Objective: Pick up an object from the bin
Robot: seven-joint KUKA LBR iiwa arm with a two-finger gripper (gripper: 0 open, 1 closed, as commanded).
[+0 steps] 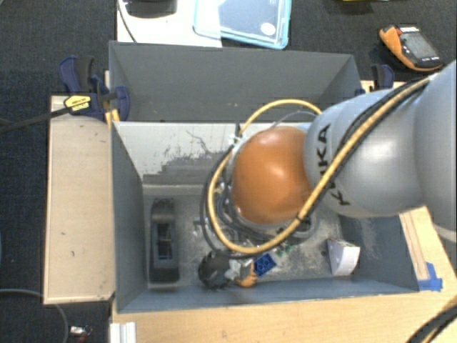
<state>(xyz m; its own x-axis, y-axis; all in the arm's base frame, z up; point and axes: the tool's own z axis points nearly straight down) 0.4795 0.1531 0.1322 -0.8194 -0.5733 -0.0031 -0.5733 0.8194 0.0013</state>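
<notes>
Down in the grey metal bin (128, 213) now, reaching in from the right: a big grey robot arm (385, 163), with "KUKA" plainly readable in black capitals along its casing, the letters running up and down rather than across. Capped at the wrist by a smooth orange dome cover (268, 174) and ringed by a looping yellow cable (213, 191), sweeping over the top of the dome and back under it. Tucked beneath that dome, low over the bin floor near the middle, the gripper (243, 247), mostly hidden by the cover, so impossible to tell whether open or shut. Just in front of it, against the near wall, a small huddle of loose things: a dark roundish black lump (212, 270), a tiny orange bit (245, 281) right beside it, and a little bright blue piece (264, 263) peeking out under the cable. Nearest to the gripper, that huddle, and partly tucked under it. Off to the left, well apart, a long black rectangular block (163, 238) lying flat on the floor beside the left wall. Off to the right, near the front corner, a small white boxy thing (343, 257) with a lilac-shaded face. Any print on these small things too small to read.
</notes>
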